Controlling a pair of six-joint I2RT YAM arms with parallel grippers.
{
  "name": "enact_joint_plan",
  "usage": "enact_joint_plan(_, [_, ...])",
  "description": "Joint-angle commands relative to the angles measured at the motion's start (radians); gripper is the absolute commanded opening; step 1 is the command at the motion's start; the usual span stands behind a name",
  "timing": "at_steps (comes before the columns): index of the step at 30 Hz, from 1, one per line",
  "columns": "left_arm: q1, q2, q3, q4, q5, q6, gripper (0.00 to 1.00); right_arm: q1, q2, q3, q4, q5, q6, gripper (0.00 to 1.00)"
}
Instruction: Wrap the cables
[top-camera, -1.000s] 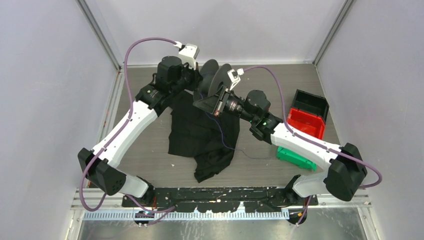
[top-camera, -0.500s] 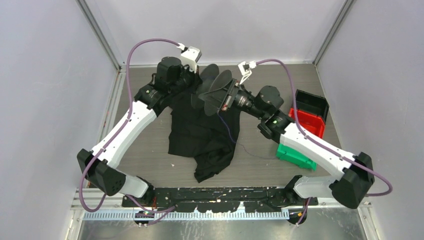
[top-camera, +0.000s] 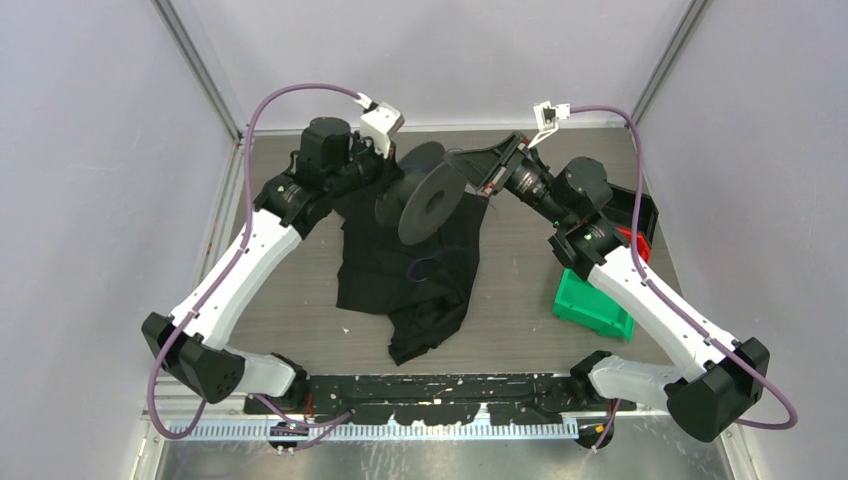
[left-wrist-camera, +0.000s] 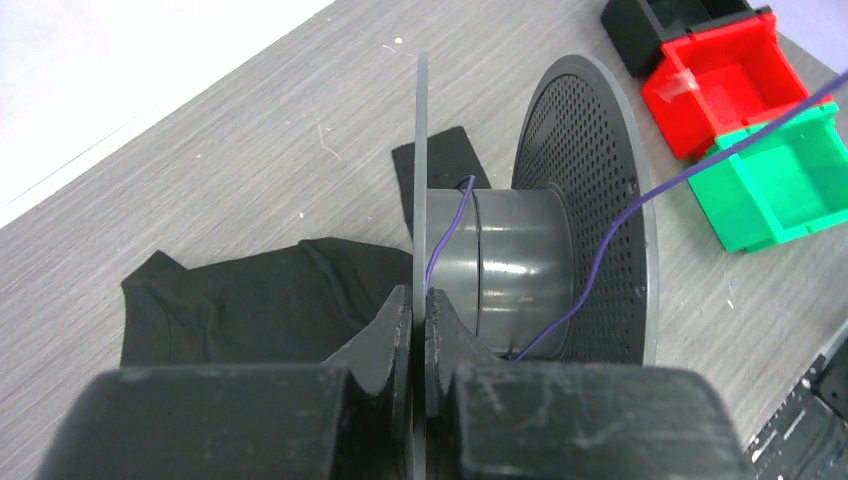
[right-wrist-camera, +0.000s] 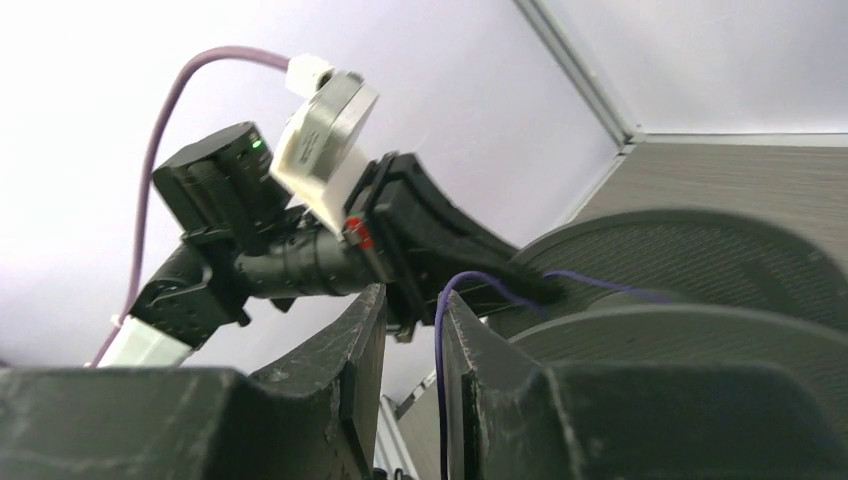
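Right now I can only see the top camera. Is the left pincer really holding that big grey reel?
Observer: Yes. In the left wrist view the left pincer pinches the thin edge of one disc of the reel.
Operator: Is any wire on it?
Observer: A thin purple wire loops round the reel's middle drum, with two strands showing.
Operator: Where does it go next?
Observer: In the right wrist view it drops between the fingers of the right pincer. They do not squeeze it.
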Motion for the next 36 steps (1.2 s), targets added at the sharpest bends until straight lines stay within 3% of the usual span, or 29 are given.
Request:
enact_joint_plan(1, [0.005, -0.058, -0.004, 0.009, 0.121, 0.075, 0.00, -0.052, 0.000, -0.007, 0.019, 0.029, -0.028, 0.31])
enact_joint_plan(10, [0.015, -0.110, -0.001, -0.021, 0.182, 0.100, 0.00, -0.160, 0.020, -0.115, 0.026, 0.055, 0.004, 0.30])
enact_joint_plan(17, [0.064, -0.127, 0.051, 0.023, 0.201, 0.000, 0.00, -0.166, 0.073, -0.189, 0.035, 0.046, 0.021, 0.34])
enact_joint_plan(26, [0.095, -0.094, 0.215, -0.101, 0.205, -0.138, 0.00, -0.166, -0.040, -0.223, -0.164, 0.164, -0.154, 0.67])
enact_joint_plan(32, [0.097, -0.093, 0.334, -0.157, 0.178, -0.200, 0.00, -0.166, -0.171, -0.325, -0.279, 0.283, -0.383, 0.77])
enact_joint_plan(36, [0.097, -0.099, 0.397, -0.161, 0.160, -0.242, 0.00, -0.166, -0.227, -0.423, -0.237, 0.276, -0.461, 0.78])
